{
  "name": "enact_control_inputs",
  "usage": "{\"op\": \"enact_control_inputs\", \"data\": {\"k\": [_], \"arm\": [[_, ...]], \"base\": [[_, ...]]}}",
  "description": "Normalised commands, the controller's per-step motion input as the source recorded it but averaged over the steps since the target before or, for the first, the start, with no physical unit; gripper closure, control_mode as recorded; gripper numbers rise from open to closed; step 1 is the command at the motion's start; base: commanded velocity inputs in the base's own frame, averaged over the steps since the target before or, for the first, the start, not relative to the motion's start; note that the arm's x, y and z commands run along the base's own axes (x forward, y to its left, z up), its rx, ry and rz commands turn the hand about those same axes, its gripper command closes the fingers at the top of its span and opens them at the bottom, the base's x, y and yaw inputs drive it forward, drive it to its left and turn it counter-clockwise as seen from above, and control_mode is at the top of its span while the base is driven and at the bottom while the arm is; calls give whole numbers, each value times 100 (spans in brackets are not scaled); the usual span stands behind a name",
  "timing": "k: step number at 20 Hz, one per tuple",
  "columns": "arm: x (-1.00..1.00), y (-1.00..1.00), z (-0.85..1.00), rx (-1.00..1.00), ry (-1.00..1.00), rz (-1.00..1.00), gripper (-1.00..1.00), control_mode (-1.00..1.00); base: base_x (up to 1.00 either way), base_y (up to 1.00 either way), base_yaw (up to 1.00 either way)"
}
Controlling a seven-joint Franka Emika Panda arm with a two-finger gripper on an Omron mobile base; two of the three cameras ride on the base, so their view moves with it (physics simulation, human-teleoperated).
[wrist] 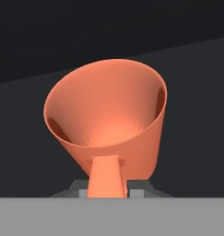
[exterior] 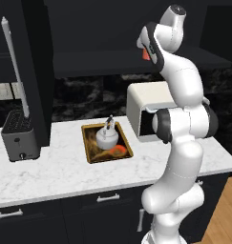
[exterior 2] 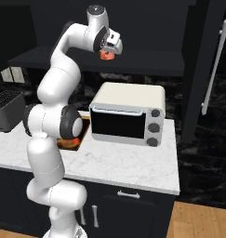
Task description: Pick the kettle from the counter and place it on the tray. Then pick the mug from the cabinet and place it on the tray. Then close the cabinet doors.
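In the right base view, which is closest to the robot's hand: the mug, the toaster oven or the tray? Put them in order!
Nearest the hand first:
1. Mug: right at the hand, up by the cabinet shelf, handle between the fingers.
2. Toaster oven: below the hand, on the counter.
3. Tray: lowest, on the counter left of the oven, partly behind the arm.

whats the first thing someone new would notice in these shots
The tall white arm reaching up to the dark cabinet shelf, its gripper at the bright orange mug, whose handle sits between the fingertips in the hand view. Below, the silver kettle already sits on the tray, beside the toaster oven.
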Motion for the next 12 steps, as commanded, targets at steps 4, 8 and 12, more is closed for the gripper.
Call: {"op": "enact_control_inputs", "data": {"k": [4,8,12], "arm": [[-19,0,0,0,-2,0,100,-100],[-89,0,0,0,-9,6,100,-100],[-100,0,0,0,-21,28,100,-100]], "base": [[0,0,0],[0,0,0],[0,0,0]]}}
